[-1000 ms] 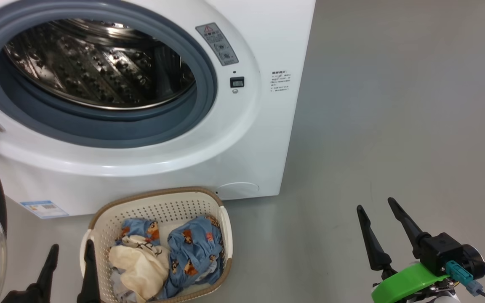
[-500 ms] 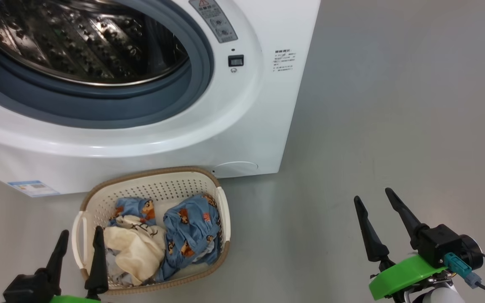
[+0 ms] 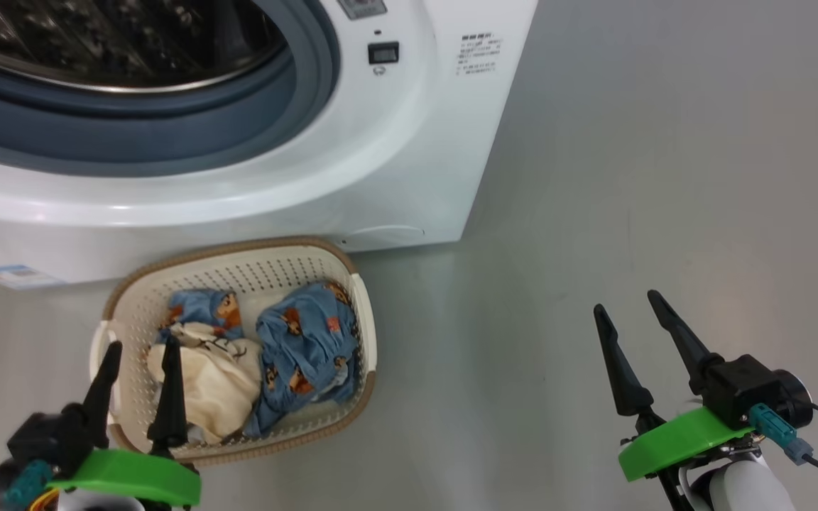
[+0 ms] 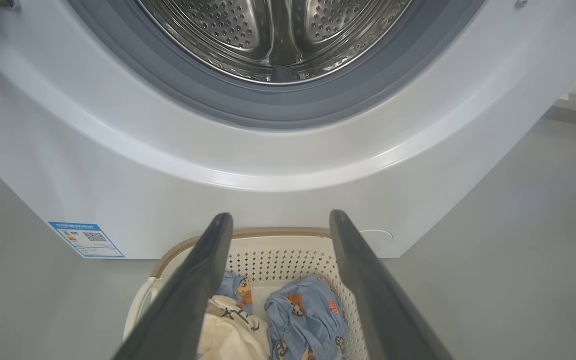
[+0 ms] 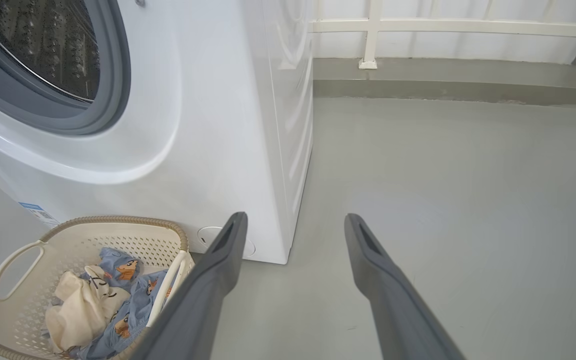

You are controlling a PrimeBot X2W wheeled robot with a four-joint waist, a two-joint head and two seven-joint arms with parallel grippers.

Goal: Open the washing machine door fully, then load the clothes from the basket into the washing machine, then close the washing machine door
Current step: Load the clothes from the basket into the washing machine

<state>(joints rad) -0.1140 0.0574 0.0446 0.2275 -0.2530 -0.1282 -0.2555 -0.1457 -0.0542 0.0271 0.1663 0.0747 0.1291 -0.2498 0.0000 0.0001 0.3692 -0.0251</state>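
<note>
Since a second ago the head camera has tipped down, so the washing machine (image 3: 380,177) sits higher in its view. The left gripper (image 3: 143,342) has come forward over the left end of the basket (image 3: 238,245).

Its jaws stand wide and empty above the clothes (image 3: 302,355), which lie heaped in the basket, with the cream piece (image 3: 217,383) left of the blue bear prints. The basket rests on a smooth grey floor (image 3: 664,177), just in front of the machine's white base and near its blue label sticker (image 3: 4,273).

The steel drum (image 4: 273,35) shows open inside the grey-blue seal (image 3: 167,135). The right gripper (image 3: 625,299), also spread wide and empty, hangs over bare floor well apart from the basket. Behind the machine, a white railing (image 5: 373,30) stands on a low grey kerb (image 5: 443,80).
</note>
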